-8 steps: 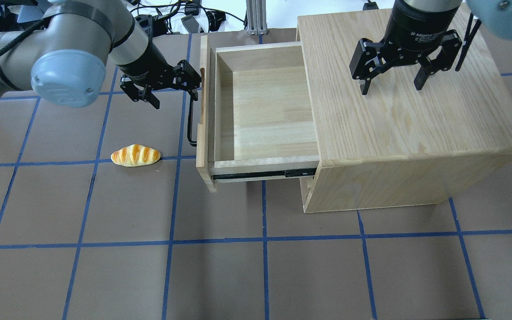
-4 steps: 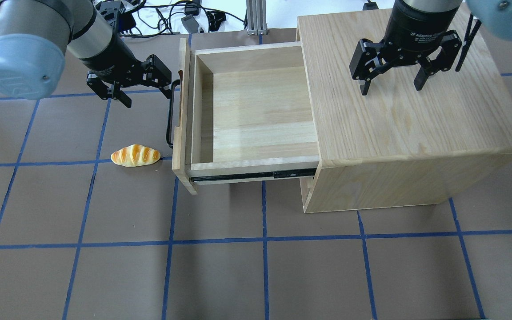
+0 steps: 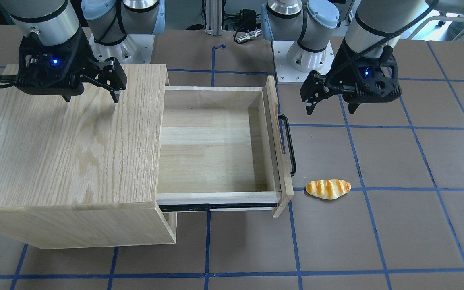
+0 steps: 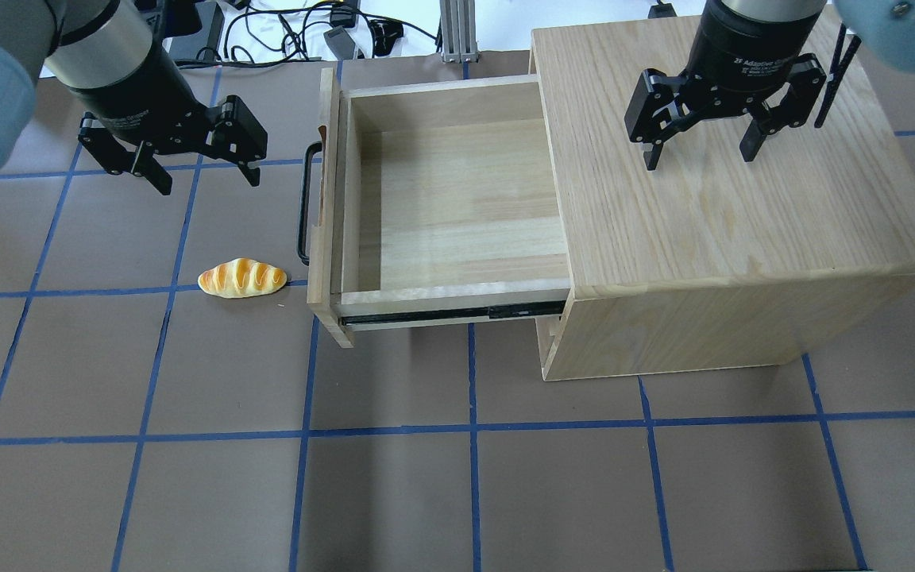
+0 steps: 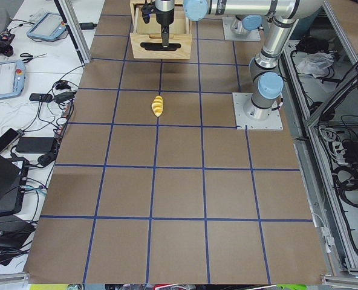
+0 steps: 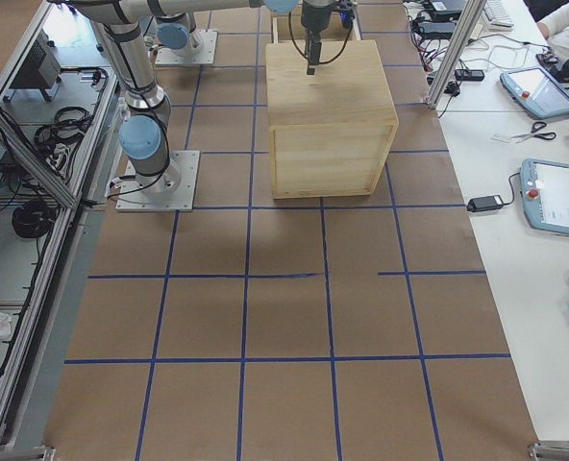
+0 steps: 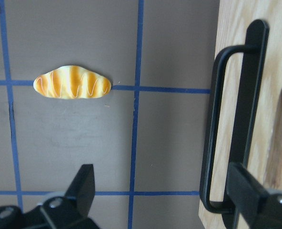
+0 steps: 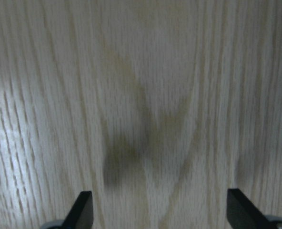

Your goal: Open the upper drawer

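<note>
The upper drawer [image 4: 457,199] stands pulled far out of the oak cabinet [image 4: 743,206], and its inside is bare. Its black bar handle [image 4: 304,202] faces my left gripper [image 4: 207,181], which is open and empty and hangs a short way off the handle over the mat. In the left wrist view the handle [image 7: 236,119] lies by the right finger without being held. In the front-facing view the drawer [image 3: 212,145] and my left gripper [image 3: 332,109] show the same gap. My right gripper [image 4: 700,159] is open just above the cabinet top [image 8: 146,95].
A toy bread loaf [image 4: 242,278] lies on the brown mat just left of the drawer front; it also shows in the left wrist view [image 7: 73,82]. Cables and a metal post [image 4: 457,32] sit at the table's far edge.
The left gripper pulled the drawer further out by the handle, then let go and moved left, away from it. The right gripper has not moved.
</note>
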`<action>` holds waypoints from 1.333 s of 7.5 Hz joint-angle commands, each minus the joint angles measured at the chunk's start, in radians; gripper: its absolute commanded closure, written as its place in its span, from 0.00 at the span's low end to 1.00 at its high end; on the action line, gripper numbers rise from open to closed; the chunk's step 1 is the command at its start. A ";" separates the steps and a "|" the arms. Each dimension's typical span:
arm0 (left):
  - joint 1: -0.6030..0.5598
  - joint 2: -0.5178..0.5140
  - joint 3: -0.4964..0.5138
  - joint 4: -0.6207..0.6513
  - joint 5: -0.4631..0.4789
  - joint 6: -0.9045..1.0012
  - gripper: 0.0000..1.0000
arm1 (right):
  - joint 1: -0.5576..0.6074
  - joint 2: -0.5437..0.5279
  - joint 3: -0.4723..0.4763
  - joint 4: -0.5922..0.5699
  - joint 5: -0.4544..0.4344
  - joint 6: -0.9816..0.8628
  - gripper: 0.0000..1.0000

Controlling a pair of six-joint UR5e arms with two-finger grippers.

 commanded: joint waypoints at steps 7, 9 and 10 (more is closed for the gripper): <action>-0.018 0.002 0.014 0.031 -0.014 0.043 0.00 | 0.000 0.000 -0.001 0.000 0.000 0.000 0.00; -0.023 0.002 0.006 0.010 -0.029 0.055 0.00 | 0.000 0.000 -0.001 0.000 0.000 0.000 0.00; -0.023 0.002 0.009 0.007 -0.031 0.071 0.00 | 0.000 0.000 -0.001 0.000 0.000 0.000 0.00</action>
